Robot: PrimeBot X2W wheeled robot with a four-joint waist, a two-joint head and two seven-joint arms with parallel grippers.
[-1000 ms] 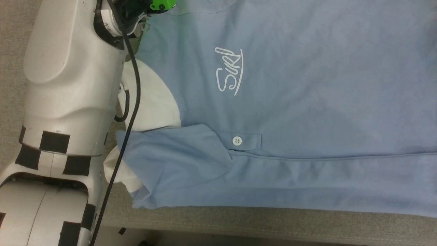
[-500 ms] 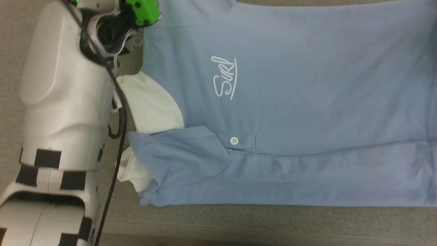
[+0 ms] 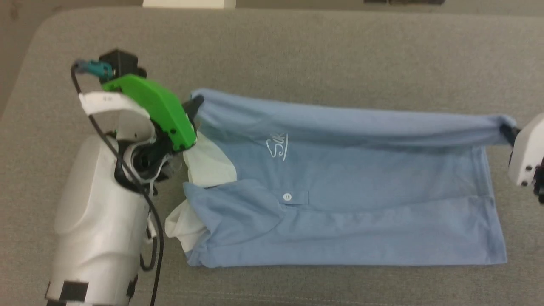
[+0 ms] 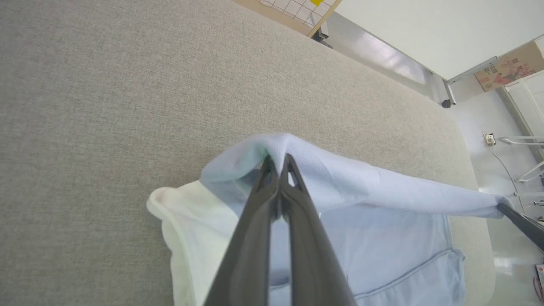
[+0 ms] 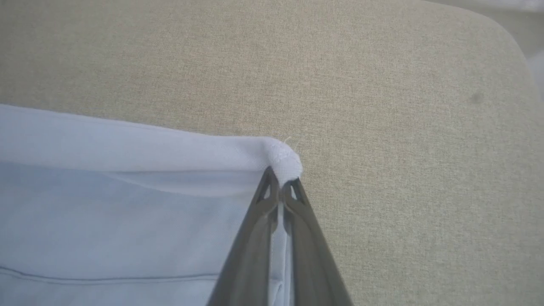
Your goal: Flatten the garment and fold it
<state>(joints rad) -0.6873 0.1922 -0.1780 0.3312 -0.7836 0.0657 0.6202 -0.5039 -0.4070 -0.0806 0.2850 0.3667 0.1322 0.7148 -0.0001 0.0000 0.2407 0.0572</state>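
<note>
The garment (image 3: 361, 191), a light blue polo shirt, lies across the grey table with its white collar (image 3: 208, 165) at the left and its hem at the right. Its near long side is folded over the front. The far long side is lifted and pulled taut between my two grippers. My left gripper (image 3: 196, 102) is shut on the collar-end corner, and the left wrist view has the pinched fabric (image 4: 323, 174) at the fingertips (image 4: 278, 163). My right gripper (image 3: 508, 131) is shut on the hem-end corner (image 5: 284, 161), fingertips (image 5: 278, 180) pressed together. The raised fold covers part of the white lettering (image 3: 277, 146).
The grey padded table (image 3: 297, 55) has rounded far corners, with bare surface beyond the shirt and at both sides. My pale left forearm (image 3: 102, 221) with its black cable stands left of the collar. Beyond the table's edge the left wrist view has floor and a cardboard box (image 4: 510, 68).
The head view has pulled back and now takes in the whole shirt. The far edge, flat before, is now raised and stretched between both grippers, hiding part of the lettering.
</note>
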